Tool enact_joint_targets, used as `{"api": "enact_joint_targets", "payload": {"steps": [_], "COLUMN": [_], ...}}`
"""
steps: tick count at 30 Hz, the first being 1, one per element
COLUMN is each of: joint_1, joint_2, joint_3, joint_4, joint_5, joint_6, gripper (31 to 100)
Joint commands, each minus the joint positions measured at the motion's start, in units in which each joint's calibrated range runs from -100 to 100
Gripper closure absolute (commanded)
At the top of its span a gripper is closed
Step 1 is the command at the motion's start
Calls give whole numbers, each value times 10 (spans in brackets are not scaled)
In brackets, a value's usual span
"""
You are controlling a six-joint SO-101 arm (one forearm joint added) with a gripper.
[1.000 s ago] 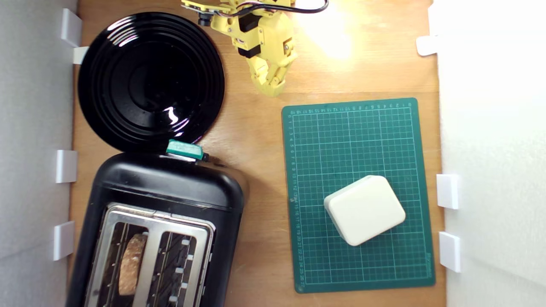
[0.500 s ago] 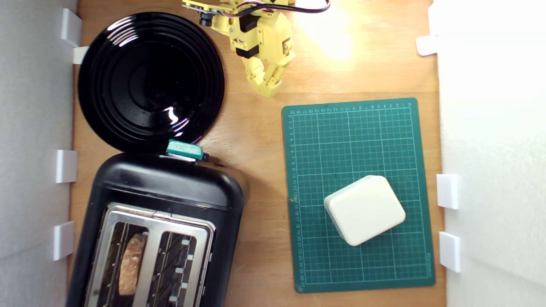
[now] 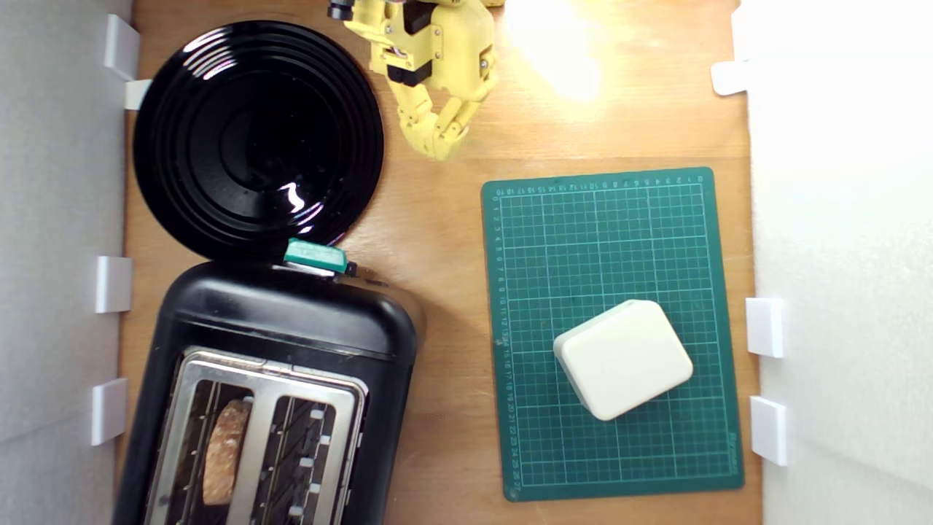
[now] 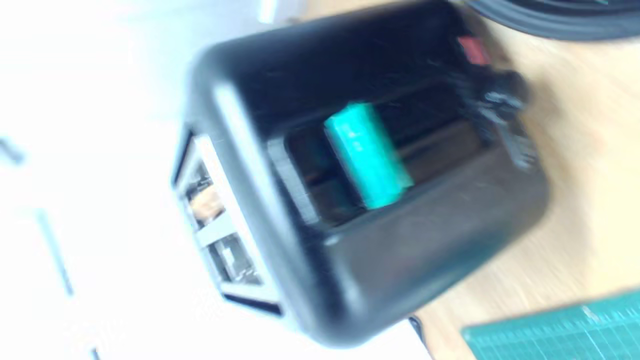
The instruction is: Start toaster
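We've got a black plate (image 3: 258,138) at 11 o'clock and a cream box (image 3: 624,359) on the green mat (image 3: 611,240) around 4. Jaws (image 3: 435,147) at 12 look closed, empty. The glossy black toaster (image 3: 291,328) sits at 7 on the desk (image 3: 437,240), teal lever (image 3: 315,256) facing the plate, bread (image 3: 223,450) inside.

The toaster (image 3: 277,328) is glossy black with a silver top plate (image 3: 266,379) and a teal lever (image 3: 314,255); a brown, speckled slice (image 3: 222,452) shows in one slot. In the wrist view the toaster (image 4: 400,260) also bears a small red mark (image 4: 472,48) (too blurred to read). The round plate (image 3: 255,138) is glossy black with concentric rings. The end effector (image 3: 436,142) is yellow. The mat (image 3: 583,240) is dark green with a pale grid, the rounded box (image 3: 623,359) cream, the worktop (image 3: 437,240) warm light-brown wood.
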Motion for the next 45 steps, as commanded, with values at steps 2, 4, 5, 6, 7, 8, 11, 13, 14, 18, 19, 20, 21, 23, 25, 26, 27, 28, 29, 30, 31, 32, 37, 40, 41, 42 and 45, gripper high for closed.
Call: {"api": "enact_joint_targets", "payload": {"steps": [2,4,5,6,7,8,11,13,14,18,19,20,21,23,25,26,27,28,29,30,31,32,37,40,41,42,45], "joint_1": [50,55,56,56,57,58,74,80,82,104,112,120,125,127,127,127,127,127,127,125,122,121,120,120,120,120,120], "joint_2": [80,95,100,108,114,120,152,185,202,264,277,289,299,314,324,328,332,334,336,338,339,339,364,379,385,391,414], "joint_3": [-91,-93,-93,-93,-95,-103,-164,-214,-239,-295,-302,-303,-305,-316,-342,-356,-372,-385,-398,-407,-412,-414,-421,-443,-451,-459,-481], "joint_4": [39,79,99,117,133,144,146,144,144,144,144,144,144,143,135,124,115,108,103,102,106,106,109,109,108,108,106], "joint_5": [3,1,0,0,-2,-3,-3,-3,-3,-86,-117,-147,-170,-195,-196,-196,-196,-196,-196,-196,-196,-196,-196,-195,-194,-194,-194], "joint_6": [81,101,110,117,123,128,132,132,131,129,129,129,129,129,127,124,121,118,113,107,100,97,93,94,94,94,93], "gripper": [989,989,989,989,989,989,989,989,989,989,989,988,988,988,988,988,988,988,988,988,988,988,988,988,988,988,988]}}
